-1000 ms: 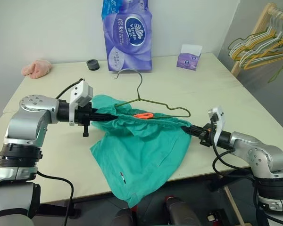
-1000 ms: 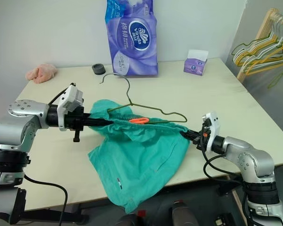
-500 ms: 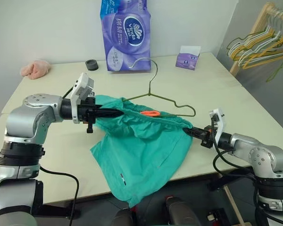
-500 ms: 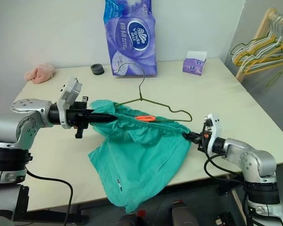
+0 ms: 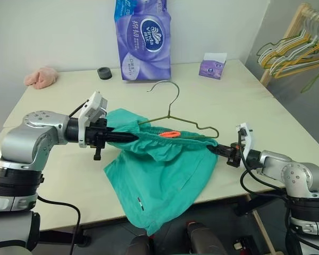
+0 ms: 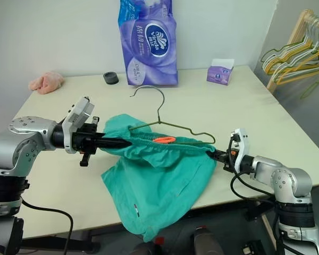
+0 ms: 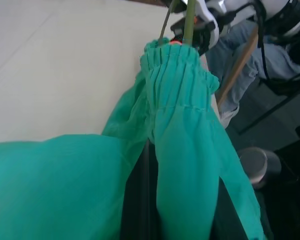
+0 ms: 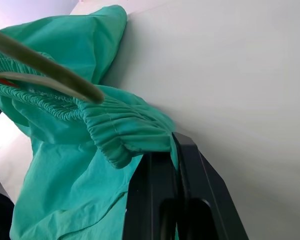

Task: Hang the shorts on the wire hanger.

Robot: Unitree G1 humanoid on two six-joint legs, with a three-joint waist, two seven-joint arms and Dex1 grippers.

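Above pale table (image 5: 244, 101), both hands pinching gathered teal shorts (image 5: 165, 170), thin wire hanger (image 5: 173, 114) behind

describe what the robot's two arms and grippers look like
Both arms are rounded silver-grey metal segments with black joint rings and loose black cables. Each wrist carries a white boxy camera module. The left gripper and right gripper each end in two slim black fingers.
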